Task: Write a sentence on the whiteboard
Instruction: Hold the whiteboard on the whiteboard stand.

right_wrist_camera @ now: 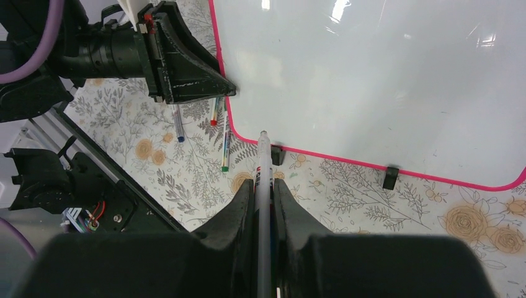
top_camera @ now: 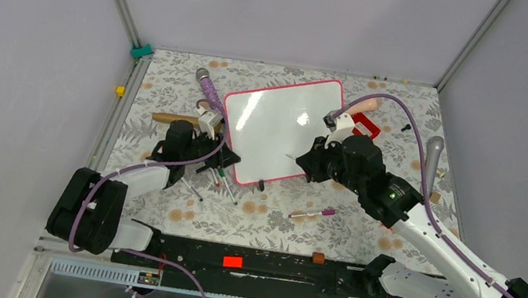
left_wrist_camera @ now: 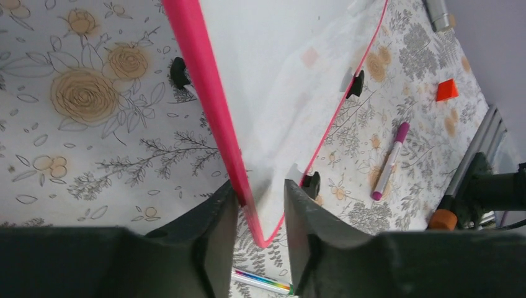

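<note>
The whiteboard [top_camera: 279,128] [left_wrist_camera: 279,74] [right_wrist_camera: 372,74] stands tilted mid-table, pink-framed, on small black feet. Its face is blank white; no sentence shows on it. My left gripper [top_camera: 227,158] [left_wrist_camera: 260,195] [right_wrist_camera: 226,92] straddles the board's near-left corner, one finger on the pink frame and the other on the white face. It is closing on that edge. My right gripper [top_camera: 306,163] [right_wrist_camera: 263,189] is shut on a pale-barrelled marker [right_wrist_camera: 263,161]. The marker tip is over the white face, just above the board's lower edge and inside the frame.
Loose pens lie by the board's near-left corner [top_camera: 217,181] [right_wrist_camera: 224,146]. A pink-capped marker [top_camera: 311,215] [left_wrist_camera: 389,160] lies in front. A rainbow pen [left_wrist_camera: 263,282] lies under the left gripper. A red frame-shaped block [top_camera: 364,124] sits behind the right gripper, and a purple-handled tool [top_camera: 208,88] left of the board.
</note>
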